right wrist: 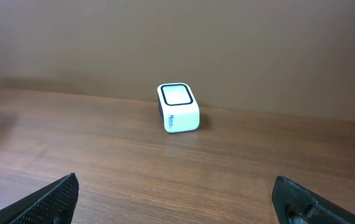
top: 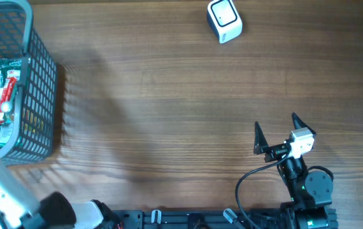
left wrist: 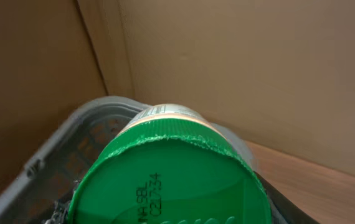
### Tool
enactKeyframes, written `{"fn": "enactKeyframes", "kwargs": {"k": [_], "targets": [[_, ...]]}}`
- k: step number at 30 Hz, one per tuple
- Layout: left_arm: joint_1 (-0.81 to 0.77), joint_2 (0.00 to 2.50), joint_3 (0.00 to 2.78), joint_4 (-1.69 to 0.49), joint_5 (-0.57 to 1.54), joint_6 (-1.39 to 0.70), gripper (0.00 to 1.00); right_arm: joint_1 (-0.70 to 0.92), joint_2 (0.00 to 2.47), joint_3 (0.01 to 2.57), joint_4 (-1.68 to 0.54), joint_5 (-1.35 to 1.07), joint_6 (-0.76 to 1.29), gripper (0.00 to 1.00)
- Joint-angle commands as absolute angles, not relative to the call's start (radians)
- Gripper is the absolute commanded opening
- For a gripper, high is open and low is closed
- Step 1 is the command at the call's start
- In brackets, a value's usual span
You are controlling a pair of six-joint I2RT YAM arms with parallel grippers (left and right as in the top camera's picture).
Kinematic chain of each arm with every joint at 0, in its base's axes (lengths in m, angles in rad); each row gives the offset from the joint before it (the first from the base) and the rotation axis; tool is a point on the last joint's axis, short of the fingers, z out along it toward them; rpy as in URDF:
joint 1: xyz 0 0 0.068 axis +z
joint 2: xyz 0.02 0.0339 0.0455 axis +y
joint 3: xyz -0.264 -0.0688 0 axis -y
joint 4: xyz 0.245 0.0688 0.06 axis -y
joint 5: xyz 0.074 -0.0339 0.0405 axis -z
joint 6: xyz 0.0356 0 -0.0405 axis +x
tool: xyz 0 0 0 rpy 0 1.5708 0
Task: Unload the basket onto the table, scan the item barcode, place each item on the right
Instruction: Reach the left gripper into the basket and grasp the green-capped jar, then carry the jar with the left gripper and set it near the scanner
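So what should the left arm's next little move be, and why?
Probably keep the left pincer firmly on the green-lidded jar and carry it toward the white scanner. The jar fills the left wrist view, with the basket's rim right behind it, while the white scanner sits far across the table.

Green-lidded jar [left wrist: 171, 180] close-up, w/ grey basket [left wrist: 40, 165] behind.
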State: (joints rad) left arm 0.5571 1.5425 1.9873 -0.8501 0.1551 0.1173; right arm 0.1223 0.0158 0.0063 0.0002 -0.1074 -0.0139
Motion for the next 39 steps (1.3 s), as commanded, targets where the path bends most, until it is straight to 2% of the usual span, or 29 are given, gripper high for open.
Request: {"fn": "enactKeyframes", "kwargs": {"k": [1, 5, 12, 16, 20, 25, 31, 39], "targets": [[0.459, 1.469, 2.001, -0.912, 0.168, 0.032, 0.55, 0.120, 0.019, 0.005, 0.006, -0.104, -0.026, 1.00], [0.295, 1.453, 2.001, -1.090, 0.165, -0.024, 0.53, 0.120, 0.019, 0.005, 0.006, -0.104, -0.026, 1.00], [-0.028, 1.473, 1.999, -1.247, 0.051, -0.052, 0.52, 0.120, 0.019, 0.005, 0.006, -0.104, -0.026, 1.00], [-0.240, 1.552, 1.928, -1.328, 0.050, -0.170, 0.50, 0.120, 0.019, 0.005, 0.006, -0.104, -0.026, 1.00], [-0.424, 1.664, 1.766, -1.214, 0.043, -0.287, 0.56, 0.120, 0.019, 0.005, 0.006, -0.104, -0.026, 1.00], [-0.585, 1.825, 1.666, -1.041, 0.025, -0.387, 0.54, 0.120, 0.019, 0.005, 0.006, -0.104, -0.026, 1.00], [-0.724, 1.965, 1.666, -0.923, -0.121, -0.484, 0.57, 0.120, 0.019, 0.005, 0.006, -0.105, -0.026, 1.00], [-0.851, 2.080, 1.666, -0.802, -0.130, -0.490, 0.58, 0.120, 0.019, 0.005, 0.006, -0.104, -0.026, 1.00]]}}
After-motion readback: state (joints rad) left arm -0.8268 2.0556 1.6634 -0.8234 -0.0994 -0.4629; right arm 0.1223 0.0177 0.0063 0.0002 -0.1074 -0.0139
